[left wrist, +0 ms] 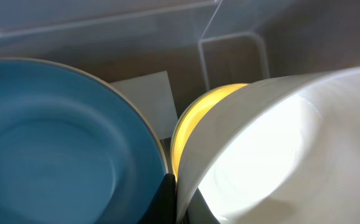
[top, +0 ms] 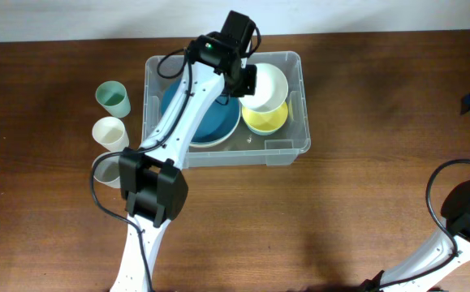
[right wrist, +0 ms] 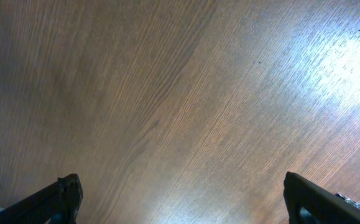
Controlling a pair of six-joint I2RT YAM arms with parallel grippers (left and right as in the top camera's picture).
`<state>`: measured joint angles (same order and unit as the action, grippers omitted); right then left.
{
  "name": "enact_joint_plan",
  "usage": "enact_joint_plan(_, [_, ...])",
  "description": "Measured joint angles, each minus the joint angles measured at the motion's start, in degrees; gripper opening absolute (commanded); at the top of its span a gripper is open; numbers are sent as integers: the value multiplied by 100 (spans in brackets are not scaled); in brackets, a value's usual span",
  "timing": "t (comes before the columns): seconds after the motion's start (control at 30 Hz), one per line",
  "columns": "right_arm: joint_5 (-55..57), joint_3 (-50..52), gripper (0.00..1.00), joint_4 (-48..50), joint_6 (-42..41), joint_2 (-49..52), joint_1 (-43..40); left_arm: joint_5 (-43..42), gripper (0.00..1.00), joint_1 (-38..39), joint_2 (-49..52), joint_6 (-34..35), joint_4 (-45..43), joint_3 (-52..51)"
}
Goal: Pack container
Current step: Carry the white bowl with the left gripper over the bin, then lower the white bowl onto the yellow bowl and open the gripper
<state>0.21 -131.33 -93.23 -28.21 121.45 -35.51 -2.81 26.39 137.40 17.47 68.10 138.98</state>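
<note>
— When you look down from above, what is the biggest thing?
— The brown wooden table [top: 364, 211]. Near its far side stands the big clear plastic container [top: 307, 105] with round corners.
— Why are the dishes in there?
— I think they are being packed. The wide blue plate [top: 218, 126] lies in the left half. The round white bowl [top: 269, 85] is in the right half, over the small yellow bowl [top: 267, 120]. That way the bowls can sit one in the other and take less room.
— Is the white bowl all the way down?
— I cannot tell. From the left wrist it looks tipped, and the yellow rim peeks out from under it.
— What is outside the container?
— Two little cups, a pale green cup [top: 114, 99] and a cream cup [top: 110, 132]. They stand close together, just left of the container. I guess they go in later.
— What is the left gripper doing?
— The left gripper [top: 247, 81] reaches into the container. Its jaws are pinched tight on the thin rim of the white bowl, on the side next to the blue plate. I think holding the rim lets it set the bowl down without bumping the plate.
— And the right gripper?
— The right gripper [right wrist: 192, 208] hangs over bare wood, far off to the right and well apart from the container. Its jaws are spread wide. They hold nothing and touch nothing.
</note>
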Motion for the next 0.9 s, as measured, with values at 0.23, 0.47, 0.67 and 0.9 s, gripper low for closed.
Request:
enact_joint_plan(0.23, [2,0,99,0,-2,0,0,-181,1,17,409,0,2,0])
enact_joint_plan(0.47, [0,0,99,0,0,0,0,-278,2,57,629,0,2,0])
enact_joint_plan(0.67, [0,0,99,0,-4,0,0,-302,14,66,629,-37,9,0])
enact_joint_plan(0.9, [0,0,99,0,-2,0,0,-302,32,66,629,-111,9,0])
